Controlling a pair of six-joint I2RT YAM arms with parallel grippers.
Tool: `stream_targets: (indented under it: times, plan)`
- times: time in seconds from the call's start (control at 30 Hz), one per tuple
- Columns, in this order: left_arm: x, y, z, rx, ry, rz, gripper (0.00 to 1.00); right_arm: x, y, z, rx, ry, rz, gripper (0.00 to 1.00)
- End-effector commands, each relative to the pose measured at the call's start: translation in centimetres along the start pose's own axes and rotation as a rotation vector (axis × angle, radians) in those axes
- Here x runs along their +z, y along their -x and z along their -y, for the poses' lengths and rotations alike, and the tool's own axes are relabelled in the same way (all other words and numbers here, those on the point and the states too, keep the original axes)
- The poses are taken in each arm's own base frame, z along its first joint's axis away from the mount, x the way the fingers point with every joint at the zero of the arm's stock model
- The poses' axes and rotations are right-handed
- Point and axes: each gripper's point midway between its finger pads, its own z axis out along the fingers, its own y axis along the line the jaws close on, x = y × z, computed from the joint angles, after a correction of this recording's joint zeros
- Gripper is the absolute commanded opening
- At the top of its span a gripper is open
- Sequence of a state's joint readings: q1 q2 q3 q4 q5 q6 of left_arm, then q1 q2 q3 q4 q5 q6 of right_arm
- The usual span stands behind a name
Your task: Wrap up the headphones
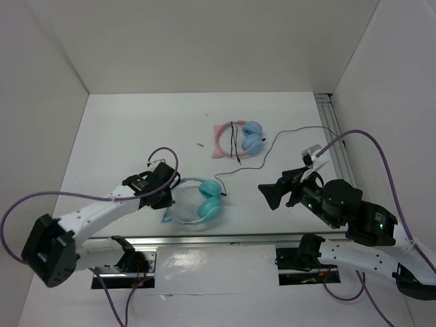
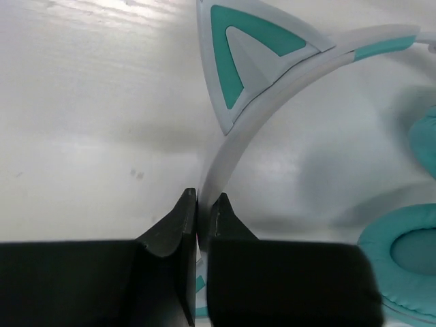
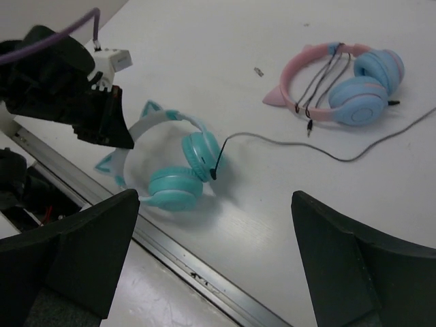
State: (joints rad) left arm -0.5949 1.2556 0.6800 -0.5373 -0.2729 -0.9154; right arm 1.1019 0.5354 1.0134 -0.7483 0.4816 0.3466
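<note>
Wrapping not yet started: the cord [image 3: 286,142] lies loose on the worktop [image 1: 122,129]. It runs from one teal ear cup [image 3: 201,153], past the near side of the pink pair [image 1: 238,139], then off to that pair's right. All winding remains.

Headphones [image 1: 201,201] are held by the left gripper, nearer the arms than the pink pair. The headband [image 2: 225,146] is pale and carries cat ears [image 2: 245,48].

Left gripper [image 2: 202,201]: jaws pinch the headband. Right gripper [image 3: 216,197]: jaws spread wide, empty, near-right of the pink pair.
</note>
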Motion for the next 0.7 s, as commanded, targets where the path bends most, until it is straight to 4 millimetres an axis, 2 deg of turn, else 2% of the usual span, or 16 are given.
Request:
stream_targets:
  times: [0.0, 0.07, 0.1, 0.13, 0.2, 0.23, 0.27, 0.3, 0.33, 0.37, 0.4, 0.43, 0.57, 0.6, 0.67]
  plan:
    - [-7.9, 3.2, 1.9, 0.016, -0.140, 0.106, 0.00, 0.7, 1.9, -2.7, -0.066, 0.139, 0.097, 1.00]
    - [-13.0, 5.7, 1.6, 0.022, -0.182, 0.200, 0.00, 0.4, 2.8, -4.9, -0.091, 0.264, 0.142, 1.00]
    - [-14.4, 6.5, 1.2, 0.058, -0.178, 0.232, 0.00, 0.5, 2.6, -5.3, -0.125, 0.289, 0.150, 1.00]
    - [-17.3, 8.0, 0.8, 0.063, -0.177, 0.270, 0.00, 0.3, 3.0, -5.8, -0.136, 0.320, 0.164, 1.00]
    - [-19.1, 9.8, -0.4, 0.099, -0.093, 0.316, 0.00, 1.3, 3.3, -6.4, -0.155, 0.322, 0.182, 1.00]
    - [-21.5, 11.3, -0.4, 0.091, -0.100, 0.365, 0.00, 1.8, 3.6, -6.0, -0.150, 0.283, 0.191, 1.00]
    - [-22.2, 11.7, -1.6, 0.106, -0.042, 0.376, 0.00, 2.5, 4.1, -6.2, -0.149, 0.265, 0.192, 1.00]
    - [-22.9, 12.2, -1.8, 0.103, -0.028, 0.389, 0.00, 2.8, 4.8, -6.4, -0.141, 0.256, 0.210, 1.00]
    - [-24.7, 13.3, -1.9, 0.086, -0.037, 0.430, 0.00, 3.4, 5.0, -6.5, -0.139, 0.240, 0.212, 1.00]
    - [-25.3, 13.7, -2.0, 0.092, -0.030, 0.438, 0.00, 4.2, 5.3, -6.6, -0.148, 0.219, 0.216, 1.00]
    - [-26.0, 13.8, -2.1, 0.089, -0.035, 0.444, 0.00, 4.7, 6.2, -6.5, -0.117, 0.190, 0.257, 1.00]
    - [-26.8, 14.0, -2.2, 0.082, -0.046, 0.456, 0.00, 5.2, 6.6, -5.4, -0.099, 0.119, 0.284, 1.00]
    - [-29.7, 14.7, -1.6, 0.060, -0.126, 0.485, 0.00, 7.8, 5.4, -5.8, -0.141, 0.099, 0.317, 1.00]
    - [-30.1, 14.5, -1.5, 0.063, -0.143, 0.477, 0.00, 9.3, 4.3, -6.2, -0.157, 0.093, 0.289, 1.00]
    - [-31.3, 14.7, -1.5, 0.062, -0.171, 0.497, 0.00, 11.0, 3.5, -5.9, -0.171, 0.062, 0.263, 1.00]
